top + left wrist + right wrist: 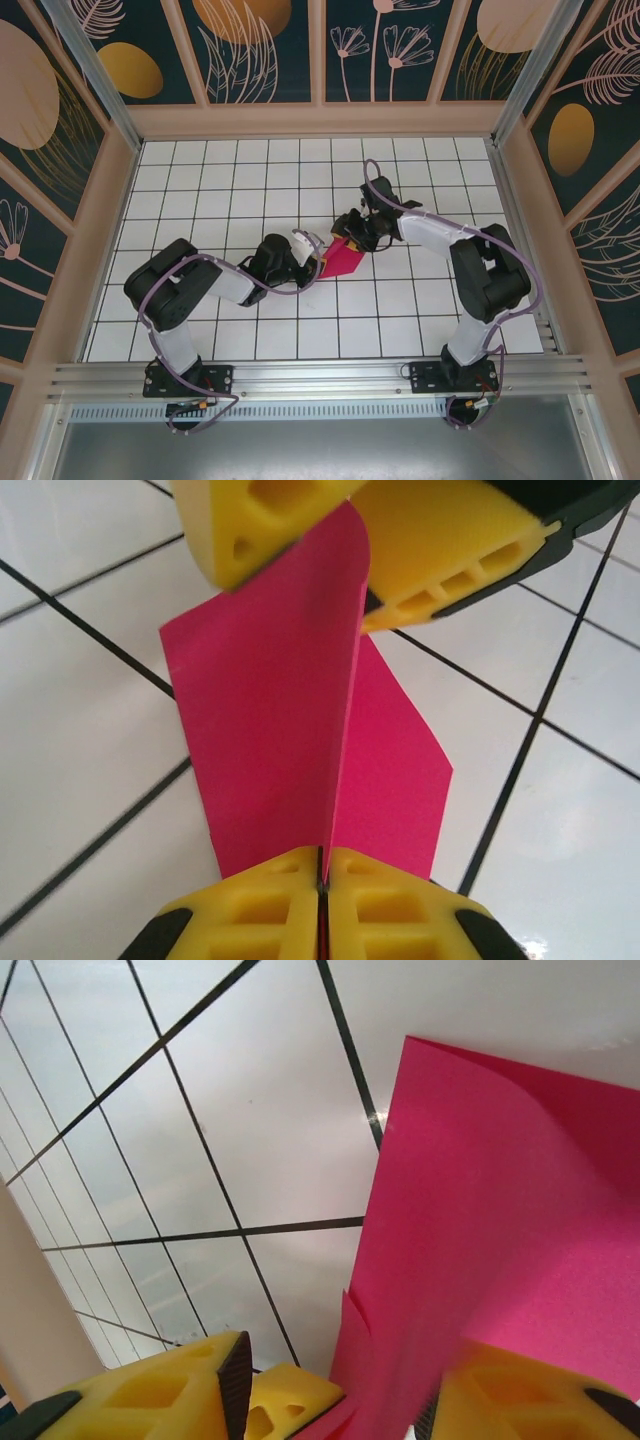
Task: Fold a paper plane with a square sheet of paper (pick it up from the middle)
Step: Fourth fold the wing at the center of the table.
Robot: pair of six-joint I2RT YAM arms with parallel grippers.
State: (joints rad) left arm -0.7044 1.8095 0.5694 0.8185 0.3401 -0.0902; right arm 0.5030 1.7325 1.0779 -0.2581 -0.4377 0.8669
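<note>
Pink paper (342, 262) shows only early creases, no plane yet; left claw (322, 868) clenched on its fold; right claw (380, 1400) released astride it.

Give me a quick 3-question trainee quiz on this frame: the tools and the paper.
1. True or false: the left tool is shut on the paper.
2. The right tool has its jaws: A) shut flat together; B) apart, with paper between them; C) apart around a cup.
3. Fill in: the fingers of both tools are ___ in colour.
Key: 1 true; 2 B; 3 yellow.
</note>
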